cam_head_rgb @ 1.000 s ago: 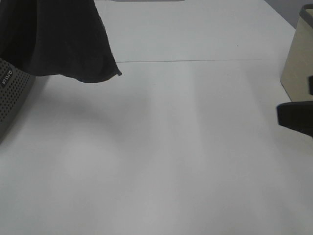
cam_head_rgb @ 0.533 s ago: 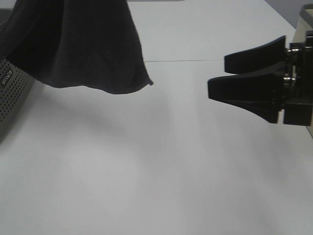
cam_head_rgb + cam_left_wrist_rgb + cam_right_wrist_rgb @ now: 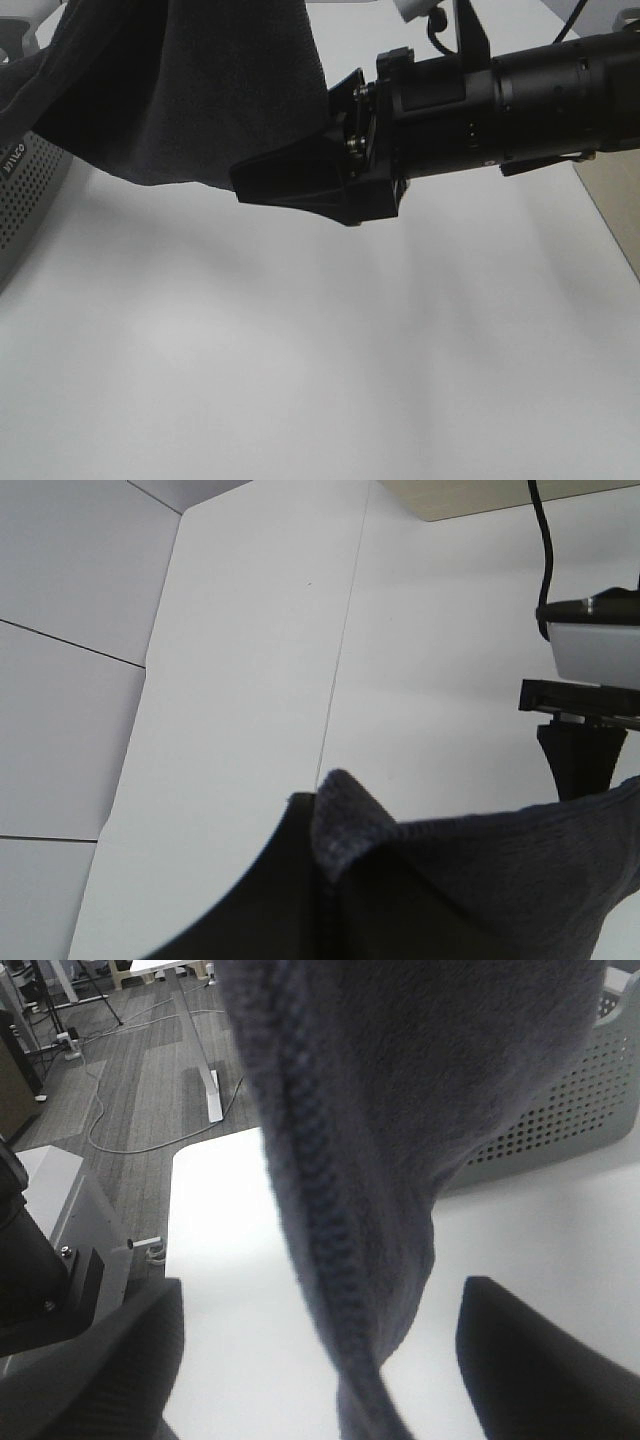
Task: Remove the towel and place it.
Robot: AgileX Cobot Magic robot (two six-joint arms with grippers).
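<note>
The dark charcoal towel hangs in the air at the upper left, its top out of view. My right gripper has reached across from the right to the towel's lower right corner. In the right wrist view it is open, with the towel's hemmed edge hanging between the two fingers. In the left wrist view a bunched fold of the towel fills the foreground, pinched at my left gripper. The right arm's black fingers show at the towel's far edge.
A grey perforated basket stands at the left edge under the towel, and also shows in the right wrist view. A beige container stands at the right edge. White tabletop lies below.
My right arm has swung in from the right edge across the table to the towel's lower corner. The hanging towel has shifted to the right.
</note>
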